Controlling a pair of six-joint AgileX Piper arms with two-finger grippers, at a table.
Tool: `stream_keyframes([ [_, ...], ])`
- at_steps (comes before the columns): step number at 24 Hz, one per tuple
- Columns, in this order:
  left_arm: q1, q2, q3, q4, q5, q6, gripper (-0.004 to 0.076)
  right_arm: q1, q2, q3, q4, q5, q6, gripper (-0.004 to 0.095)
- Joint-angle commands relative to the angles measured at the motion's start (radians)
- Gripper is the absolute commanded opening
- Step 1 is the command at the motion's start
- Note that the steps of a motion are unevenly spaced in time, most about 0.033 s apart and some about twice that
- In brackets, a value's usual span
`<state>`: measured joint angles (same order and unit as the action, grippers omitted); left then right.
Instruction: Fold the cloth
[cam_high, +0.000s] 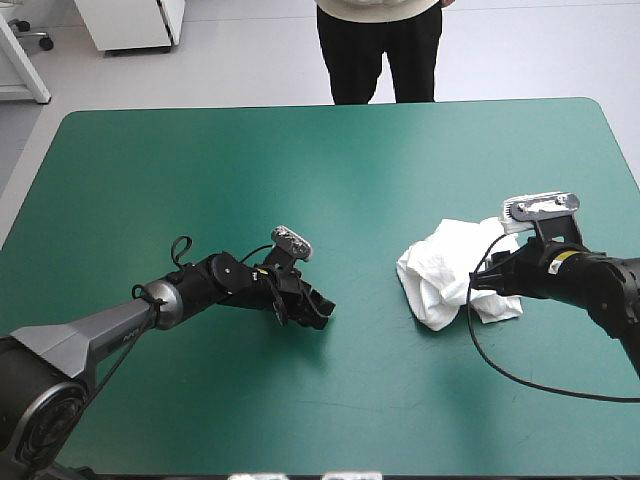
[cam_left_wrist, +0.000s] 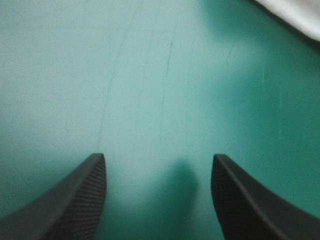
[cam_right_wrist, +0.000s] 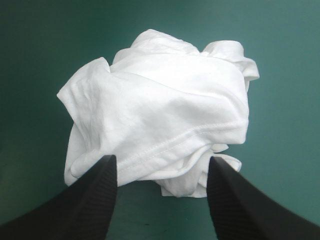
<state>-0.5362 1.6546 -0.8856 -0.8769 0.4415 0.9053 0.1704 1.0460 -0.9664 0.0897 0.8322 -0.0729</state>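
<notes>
White T-shirt (cam_high: 440, 275), crumpled heap right of centre on the teal-green table cover (cam_high: 250, 170), not yet spread; sleeves and collar lost in the folds. Right gripper (cam_right_wrist: 162, 159) well above its right side, fingers apart, apparently lined up to pinch a fold. Left gripper (cam_left_wrist: 159, 156) well apart over bare cover, fingers spread, holding nothing, probably waiting; white sliver ahead, cut off.

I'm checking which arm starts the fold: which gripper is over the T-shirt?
The right gripper: its open fingers hover well above the crumpled T-shirt. The left gripper, also open, hangs over bare cover, well apart from it.
</notes>
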Motion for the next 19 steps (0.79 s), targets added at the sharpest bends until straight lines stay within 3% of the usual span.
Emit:
stream_keyframes([
  [1,-0.001,-0.011,0.01,0.026,0.076,-0.031,0.0459,0.002,-0.011,-0.036,0.005,-0.021,0.002,0.0513],
  [15,-0.001,-0.028,0.0,0.055,0.083,-0.041,0.0459,0.002,-0.011,-0.036,0.005,-0.014,0.0,0.0513],
  [19,-0.001,-0.164,-0.1,0.404,0.165,-0.308,0.0456,0.002,-0.007,-0.036,0.005,-0.019,-0.002,0.0513],
])
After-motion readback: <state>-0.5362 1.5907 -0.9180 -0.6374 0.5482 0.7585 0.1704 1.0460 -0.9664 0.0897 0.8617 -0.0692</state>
